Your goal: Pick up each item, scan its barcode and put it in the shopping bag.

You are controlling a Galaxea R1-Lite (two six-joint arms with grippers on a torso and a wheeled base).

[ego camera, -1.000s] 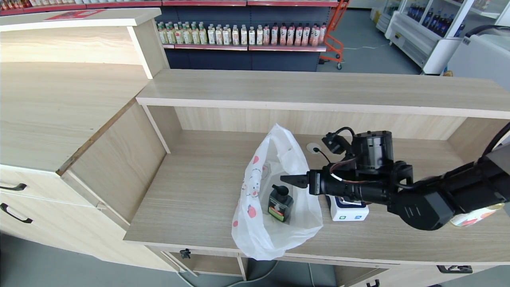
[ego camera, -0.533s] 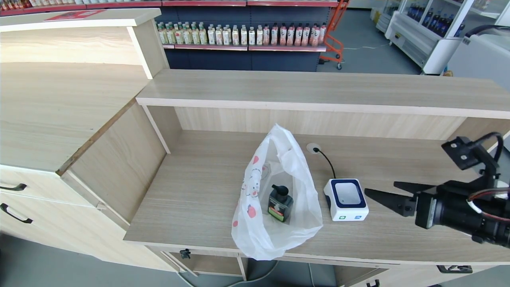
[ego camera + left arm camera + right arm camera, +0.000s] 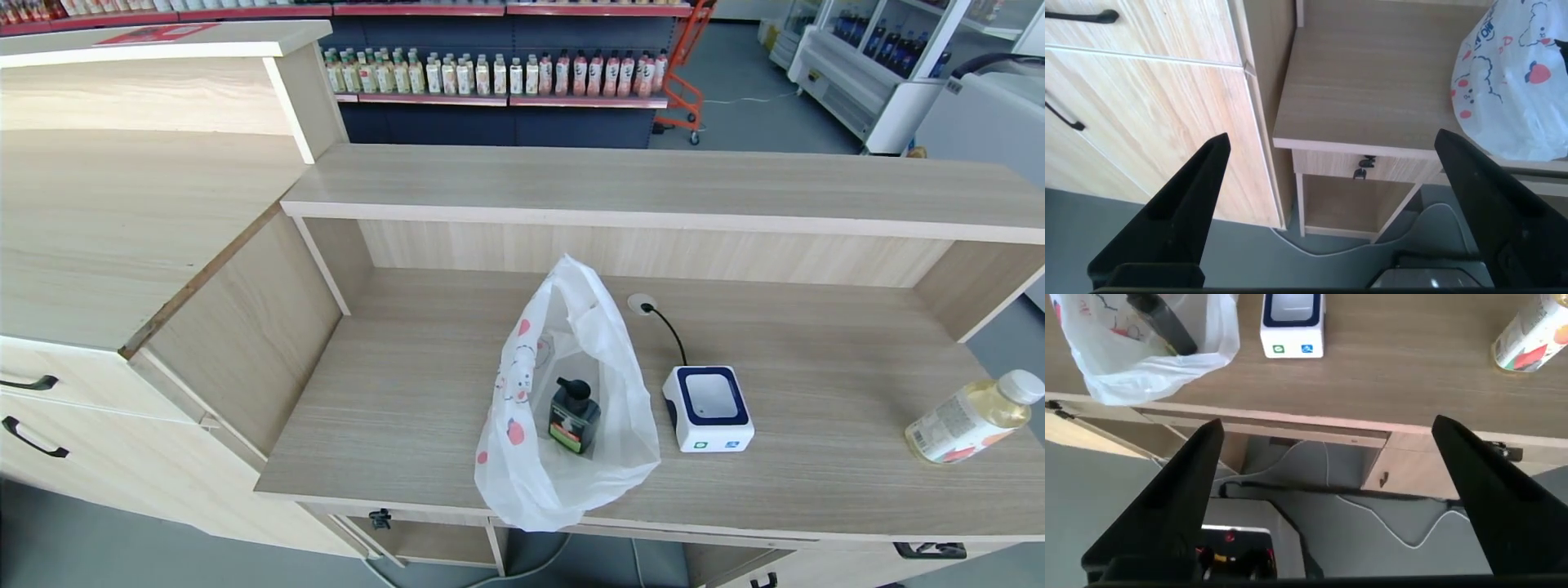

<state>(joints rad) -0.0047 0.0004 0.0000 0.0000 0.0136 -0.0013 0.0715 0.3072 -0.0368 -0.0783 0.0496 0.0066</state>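
Note:
A white shopping bag (image 3: 522, 457) with red hearts stands open on the wooden counter (image 3: 408, 400). A dark pump bottle (image 3: 574, 416) lies inside it. To the bag's right sits the white barcode scanner (image 3: 707, 407), and a pale yellow drink bottle (image 3: 967, 418) lies near the counter's right end. My right gripper (image 3: 1327, 498) hangs open and holds nothing, in front of the counter's front edge, higher than the scanner (image 3: 1293, 327), the bag (image 3: 1208, 343) and the drink bottle (image 3: 1531, 335). My left gripper (image 3: 1327, 212) is open too, high before the counter's left corner, with the bag (image 3: 1515, 82) off to one side.
A raised ledge (image 3: 653, 184) runs behind the counter, and a taller cabinet (image 3: 122, 220) with drawers stands at its left. A cable (image 3: 669, 331) leads from the scanner to a hole in the counter. Open shelves and wires lie under the counter's front edge (image 3: 1315, 433).
The right arm has pulled back from above the bag, swung right and left the head view. The drink bottle at the right end is now uncovered. The bag and pump bottle have not moved.

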